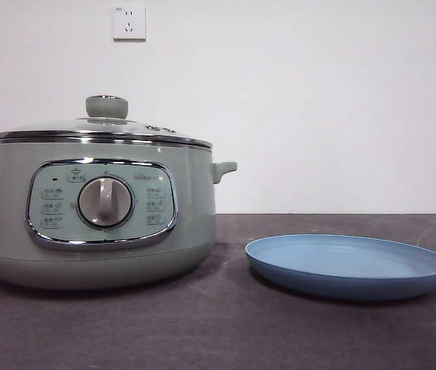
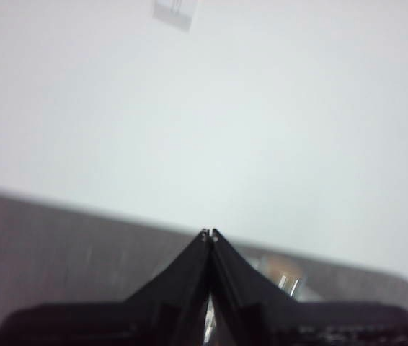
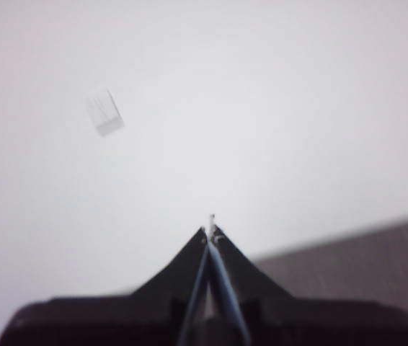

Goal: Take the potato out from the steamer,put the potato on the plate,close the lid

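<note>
The sage-green steamer (image 1: 98,216) stands at the left of the front view, its dial facing me. The glass lid (image 1: 98,131) with its green knob (image 1: 106,106) sits on top of it. The potato is hidden. The light-blue plate (image 1: 347,264) lies empty on the table to the right of the steamer. Neither arm shows in the front view. My left gripper (image 2: 210,233) is shut and empty, pointing at the wall above the table's far edge; a blurred bit of the lid knob (image 2: 283,277) shows beside its jaws. My right gripper (image 3: 211,229) is shut and empty, also facing the wall.
The dark table (image 1: 218,331) runs to a white wall with two sockets (image 1: 129,22) high up. The steamer's side handle (image 1: 224,169) sticks out toward the plate.
</note>
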Motion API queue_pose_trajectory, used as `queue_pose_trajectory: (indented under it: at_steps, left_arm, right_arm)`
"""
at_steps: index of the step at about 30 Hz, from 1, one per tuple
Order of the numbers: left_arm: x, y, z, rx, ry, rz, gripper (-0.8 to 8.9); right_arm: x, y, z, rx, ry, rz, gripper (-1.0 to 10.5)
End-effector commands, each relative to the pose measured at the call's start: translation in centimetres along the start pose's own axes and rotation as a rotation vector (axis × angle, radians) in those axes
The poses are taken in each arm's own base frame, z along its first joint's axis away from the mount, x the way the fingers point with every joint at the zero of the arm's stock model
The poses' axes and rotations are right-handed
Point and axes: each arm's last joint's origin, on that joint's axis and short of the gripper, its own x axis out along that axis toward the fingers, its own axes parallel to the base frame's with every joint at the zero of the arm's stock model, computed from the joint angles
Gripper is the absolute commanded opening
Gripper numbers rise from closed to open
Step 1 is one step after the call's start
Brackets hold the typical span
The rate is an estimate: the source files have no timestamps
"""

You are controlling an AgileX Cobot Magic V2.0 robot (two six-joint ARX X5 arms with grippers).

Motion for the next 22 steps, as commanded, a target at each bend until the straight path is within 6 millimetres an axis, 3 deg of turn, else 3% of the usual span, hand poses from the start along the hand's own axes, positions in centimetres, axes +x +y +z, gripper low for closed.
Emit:
queue_pose_trajectory:
  at_steps: [1, 7, 14, 18, 22]
  left_arm:
    - [0.3, -1.4, 3.9, 0.082, -0.043, -0.008, -0.06]
    - [2.9, -4.0, 11.2, 0.193, 0.014, -0.035, -0.06]
    - [7.3, -6.0, 17.2, 0.261, 0.223, -0.129, -0.06]
    - [10.4, -6.5, 19.1, 0.241, 0.336, -0.160, -0.06]
    - [13.3, -6.3, 19.6, 0.243, 0.447, -0.182, -0.05]
  right_arm:
    - [0.7, 1.5, 3.7, -0.032, -0.063, 0.025, -0.1]
    - [3.8, 4.1, 11.2, -0.088, -0.068, 0.035, -0.1]
    - [9.1, 6.1, 17.5, -0.235, 0.069, 0.171, -0.1]
    - [12.8, 6.5, 19.2, -0.264, 0.238, 0.295, -0.1]
    - [16.5, 6.6, 19.0, -0.271, 0.437, 0.350, -0.1]
